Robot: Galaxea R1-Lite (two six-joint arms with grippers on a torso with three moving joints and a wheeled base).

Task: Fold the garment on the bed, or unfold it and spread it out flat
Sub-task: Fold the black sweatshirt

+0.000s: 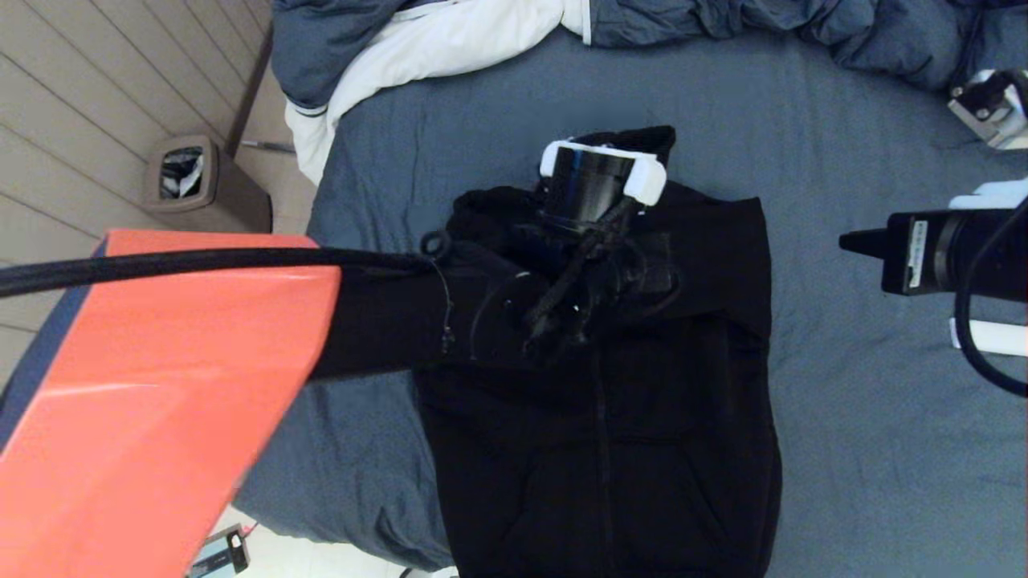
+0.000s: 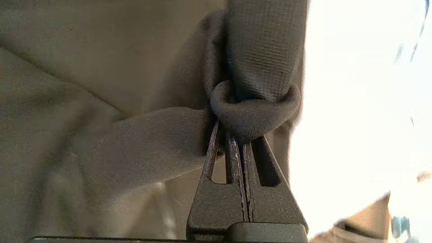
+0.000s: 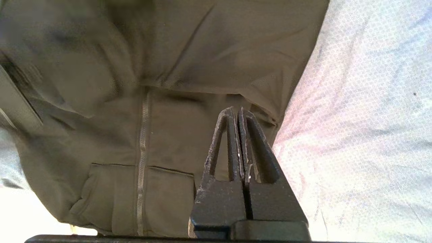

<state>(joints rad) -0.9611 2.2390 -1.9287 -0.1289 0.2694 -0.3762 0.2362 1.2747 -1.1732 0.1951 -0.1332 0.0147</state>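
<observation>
L arm: we reach over the hoodie [image 1: 642, 385], left gripper [image 2: 241, 135] pinching a cloth fold.
R arm: we hover at bed [image 1: 843, 417] right side; right gripper [image 3: 236, 116] pressed together, empty.
Hoodie: mid-bed, zip up, sleeve folded in.

Head view down over bed [image 1: 843, 361], wrist views close, perhaps sharing hoodie [image 1: 642, 417].

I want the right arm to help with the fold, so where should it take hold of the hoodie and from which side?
Probably the hoodie's right-hand outer edge, near the shoulder. That edge lies flat on the bed with bare sheet beside it, so the right end effector, now shut and empty, could open and come in from the robot's right, low, to pinch the edge. The left end effector already pinches a fold.
</observation>
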